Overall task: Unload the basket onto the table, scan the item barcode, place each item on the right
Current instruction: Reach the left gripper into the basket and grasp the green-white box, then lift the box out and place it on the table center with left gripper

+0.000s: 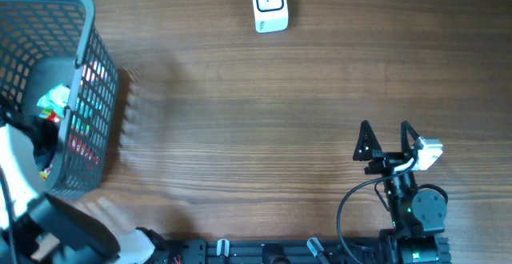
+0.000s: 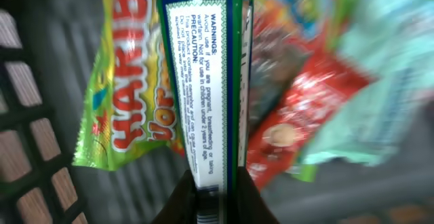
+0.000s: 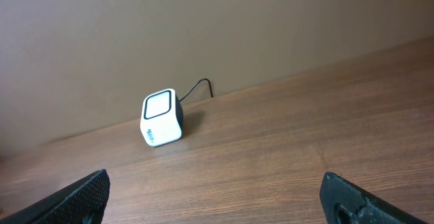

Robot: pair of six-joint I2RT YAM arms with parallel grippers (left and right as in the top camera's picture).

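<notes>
Only step 1 looks done: the left gripper [image 2: 215, 202] is clamped on a green-edged pack [image 2: 202, 81] inside the basket [image 1: 90, 32]. Lifting it out and presenting its barcode to the scanner [image 1: 270, 5] are left; the right gripper [image 1: 386, 130] stands wide, empty

The item [image 2: 203, 81] is a slim packet with a green edge and a white panel in a blue frame, printed with small warning text. It is inside the basket [image 2: 34, 149], in front of colourful snack bags [image 2: 129, 81], and its lower end is pinched between the left fingers [image 2: 178, 200]. The scanner [image 1: 270, 5] is a small white cube with a dark-framed window. It stands at the far edge of the tabletop [image 1: 240, 120], well apart from the basket.
</notes>
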